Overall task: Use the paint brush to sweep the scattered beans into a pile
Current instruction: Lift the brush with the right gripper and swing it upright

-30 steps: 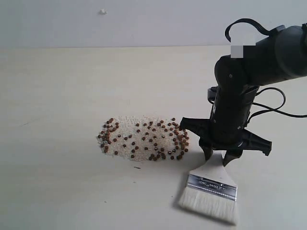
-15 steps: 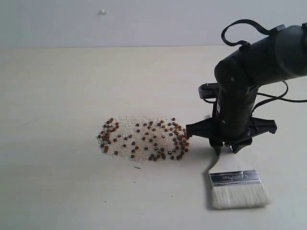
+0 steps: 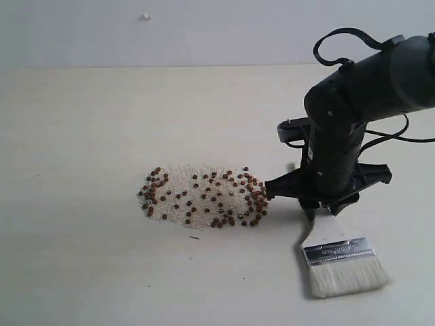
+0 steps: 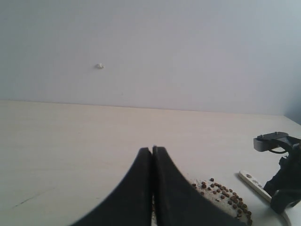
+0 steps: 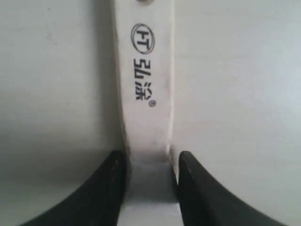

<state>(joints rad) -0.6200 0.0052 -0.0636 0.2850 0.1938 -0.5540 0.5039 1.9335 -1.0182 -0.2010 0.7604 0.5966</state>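
Note:
Dozens of tiny reddish-brown beans (image 3: 204,197) lie spread over a patch of fine white grains on the pale table (image 3: 81,136); some of the beans (image 4: 221,190) show in the left wrist view. My right gripper (image 3: 325,209) is shut on the pale handle of the paint brush (image 3: 340,255), just right of the beans. The silver ferrule and off-white bristles point toward the front edge, resting on the table. In the right wrist view the printed handle of the paint brush (image 5: 146,94) sits between the fingers of my right gripper (image 5: 149,162). My left gripper (image 4: 152,149) is shut and empty.
A small white speck (image 3: 145,16) sits on the wall behind the table. Black cables (image 3: 387,139) loop off the right arm. The patch of white grains (image 3: 180,183) lies under and around the beans.
The right arm has swung the brush from a leftward slant to pointing slightly right, and shifted a little to the right. The beans have not moved.

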